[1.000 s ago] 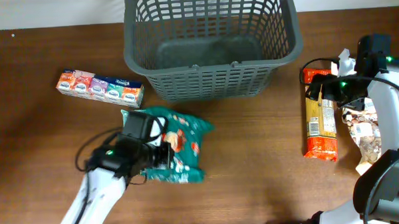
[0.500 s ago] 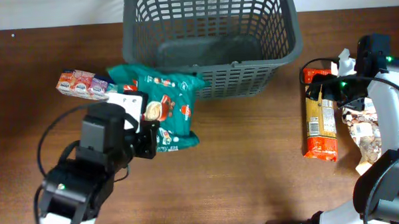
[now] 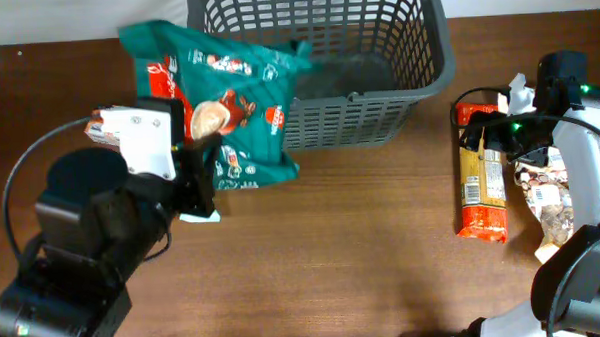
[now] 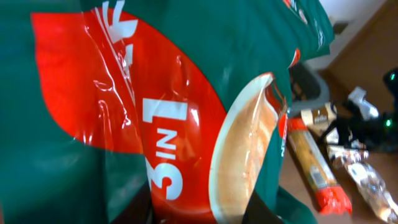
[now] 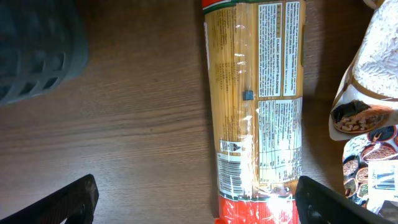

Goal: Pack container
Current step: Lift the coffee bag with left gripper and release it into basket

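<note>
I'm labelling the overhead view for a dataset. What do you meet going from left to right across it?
green bag, lifted and overlapping the basket's left end → container → spaghetti packet → bag of beans

Black left arm (image 3: 82, 226), white panel (image 3: 144, 142), looping black cable (image 3: 26, 188); white-and-black right arm (image 3: 585, 169).
</note>
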